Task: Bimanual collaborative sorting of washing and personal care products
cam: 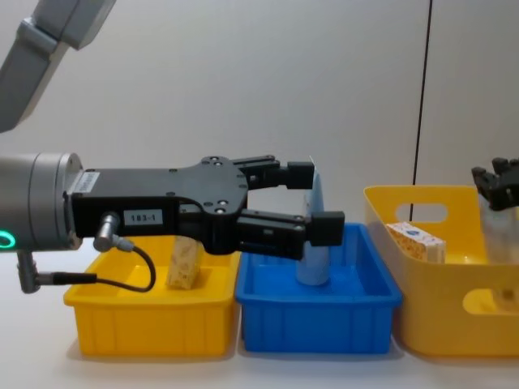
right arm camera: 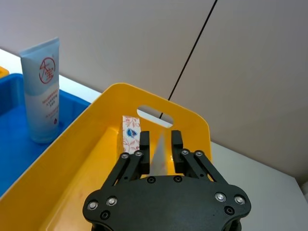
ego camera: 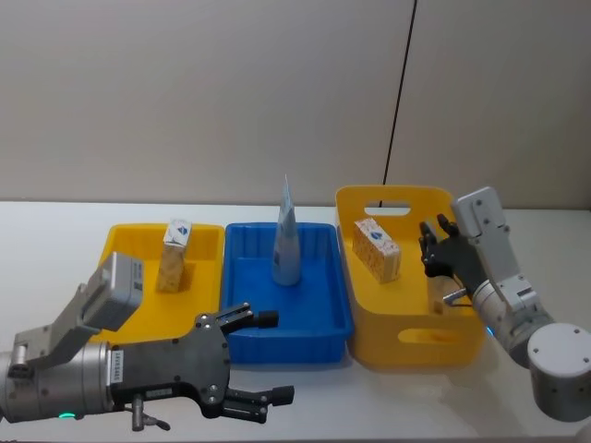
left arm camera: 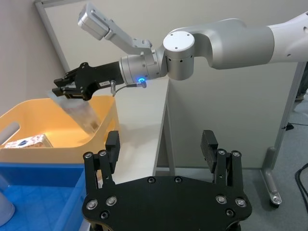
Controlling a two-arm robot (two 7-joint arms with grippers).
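Observation:
A white and beige pack [ego camera: 174,254] stands in the left yellow bin [ego camera: 125,242]. A tall pale blue pouch [ego camera: 285,242] stands upright in the blue bin [ego camera: 245,305]. Another patterned pack [ego camera: 376,249] lies in the right yellow bin [ego camera: 416,332]. My right gripper [ego camera: 436,254] hangs over that bin's right side, shut on a slim pale pouch [left arm camera: 79,113], which sits edge-on between its fingers [right arm camera: 161,154]. My left gripper [ego camera: 274,357] is open and holds nothing, low in front of the blue bin's near edge.
The three bins stand side by side on a white table [ego camera: 517,231] against a grey wall. A black cable [ego camera: 399,101] runs down the wall behind the right bin. Bare table lies in front of the bins.

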